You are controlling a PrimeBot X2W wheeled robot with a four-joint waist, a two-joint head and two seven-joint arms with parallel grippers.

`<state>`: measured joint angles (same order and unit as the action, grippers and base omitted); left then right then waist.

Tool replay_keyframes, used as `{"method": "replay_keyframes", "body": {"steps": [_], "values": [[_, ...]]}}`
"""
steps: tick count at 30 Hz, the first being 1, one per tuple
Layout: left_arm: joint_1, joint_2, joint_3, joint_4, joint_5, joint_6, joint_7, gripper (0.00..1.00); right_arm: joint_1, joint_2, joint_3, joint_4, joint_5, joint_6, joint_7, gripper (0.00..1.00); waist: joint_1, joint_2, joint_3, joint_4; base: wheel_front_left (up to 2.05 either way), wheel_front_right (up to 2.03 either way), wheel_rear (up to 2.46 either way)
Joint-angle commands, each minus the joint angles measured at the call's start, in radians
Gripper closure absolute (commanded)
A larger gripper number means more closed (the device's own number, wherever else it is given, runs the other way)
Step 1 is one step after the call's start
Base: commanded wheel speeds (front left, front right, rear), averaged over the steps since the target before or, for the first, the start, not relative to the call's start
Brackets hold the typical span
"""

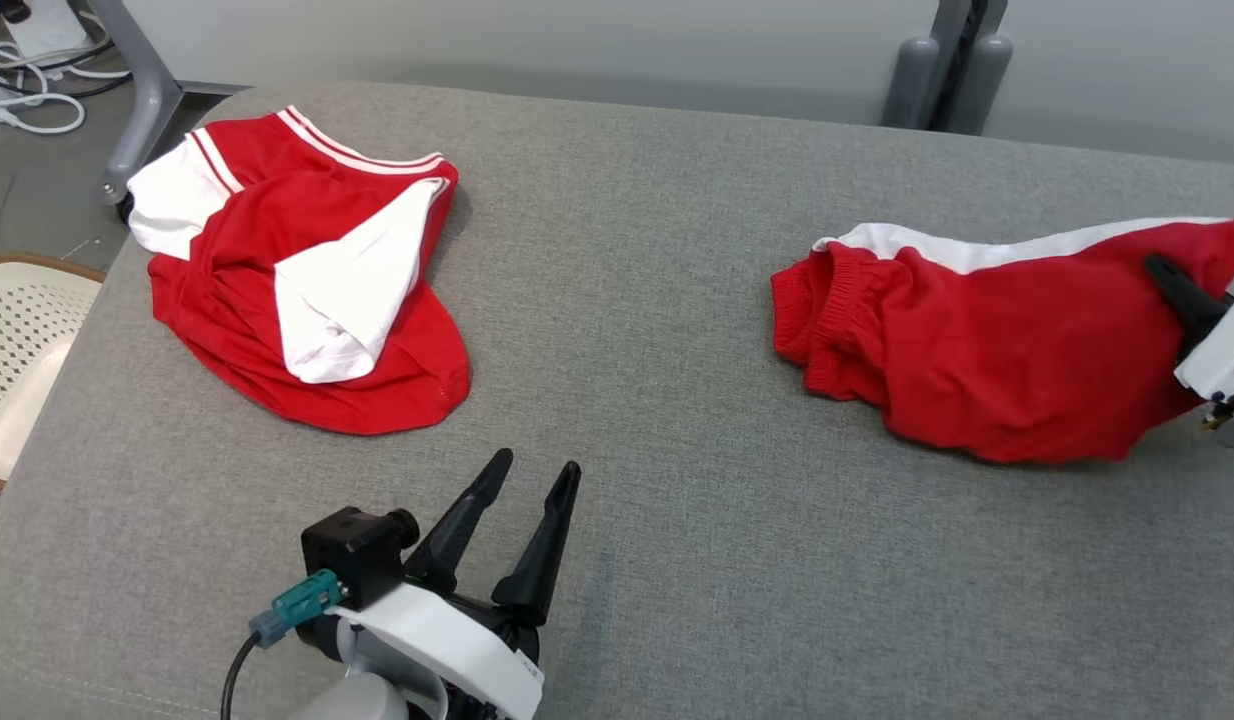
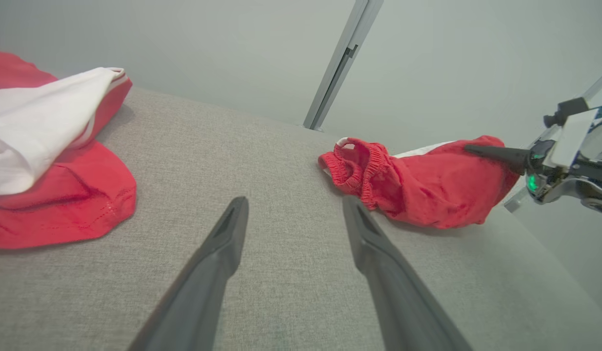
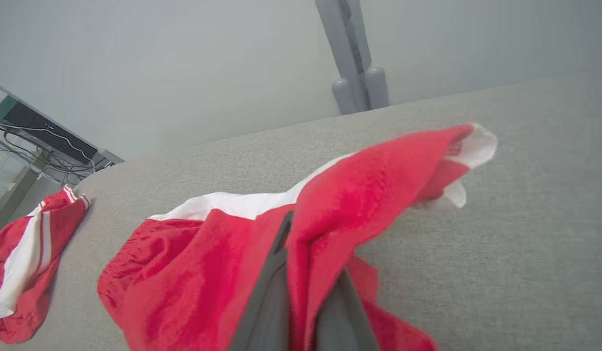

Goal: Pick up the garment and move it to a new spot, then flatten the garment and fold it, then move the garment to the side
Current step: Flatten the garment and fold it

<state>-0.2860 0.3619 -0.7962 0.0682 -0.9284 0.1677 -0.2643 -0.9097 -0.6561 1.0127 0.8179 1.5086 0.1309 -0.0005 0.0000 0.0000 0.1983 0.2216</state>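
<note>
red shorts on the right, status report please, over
Right gripper shut on red shorts, waistband end resting on the grey cushion. Left gripper open, empty. Red and white top lies apart, far left.

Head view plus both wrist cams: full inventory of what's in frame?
cushion: 1, grey fabric, work surface
shorts: 1, red with white stripe, right side of cushion, held
shirt: 1, red and white, crumpled at cushion's far left
basket: 1, cream, perforated, beyond cushion's left edge
cables: several, white, on floor at far left
post: 1, grey, behind cushion's far edge
left gripper: 1, dark fingers, open, over bare cushion at near edge
right gripper: 1, dark fingers, shut on shorts
</note>
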Motion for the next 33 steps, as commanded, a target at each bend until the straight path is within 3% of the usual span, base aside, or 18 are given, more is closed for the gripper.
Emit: {"method": "replay_keyframes", "body": {"steps": [1,16,20,21,22,29,33], "values": [[0.018,-0.001,-0.002,0.007,-0.006,-0.008,-0.001,0.0,-0.008,0.008,0.008,-0.008,-0.008,0.0,0.003,1.0,0.0,0.0,-0.009,0.011,0.0,0.0,0.0],[0.039,-0.091,0.002,0.084,-0.015,-0.063,-0.001,0.0,-0.099,0.144,0.068,0.083,-0.019,0.0,0.134,1.0,0.0,0.0,-0.026,0.14,0.0,0.0,0.0],[0.044,-0.108,0.013,0.099,-0.005,-0.075,-0.001,0.0,-0.107,0.193,0.079,0.135,-0.015,0.0,0.156,0.81,0.0,0.0,-0.024,0.157,0.0,0.0,0.0],[0.047,-0.109,0.018,0.102,-0.003,-0.076,-0.001,0.0,-0.108,0.205,0.084,0.149,-0.016,0.0,0.165,0.65,0.0,0.0,-0.024,0.159,0.0,0.0,0.0],[0.049,-0.11,0.021,0.104,-0.001,-0.078,-0.001,0.0,-0.113,0.214,0.085,0.156,-0.019,0.0,0.168,0.0,0.0,0.0,-0.023,0.16,0.0,0.0,0.0],[0.054,-0.112,0.036,0.114,0.01,-0.079,-0.001,0.0,-0.122,0.24,0.081,0.106,-0.017,0.0,0.142,0.0,0.0,0.0,-0.025,0.143,0.0,0.0,0.0],[0.055,-0.112,0.046,0.11,0.016,-0.08,-0.001,0.0,-0.114,0.204,0.065,0.004,-0.009,0.0,0.096,0.0,0.0,0.0,-0.03,0.111,0.0,0.0,0.0]]}}
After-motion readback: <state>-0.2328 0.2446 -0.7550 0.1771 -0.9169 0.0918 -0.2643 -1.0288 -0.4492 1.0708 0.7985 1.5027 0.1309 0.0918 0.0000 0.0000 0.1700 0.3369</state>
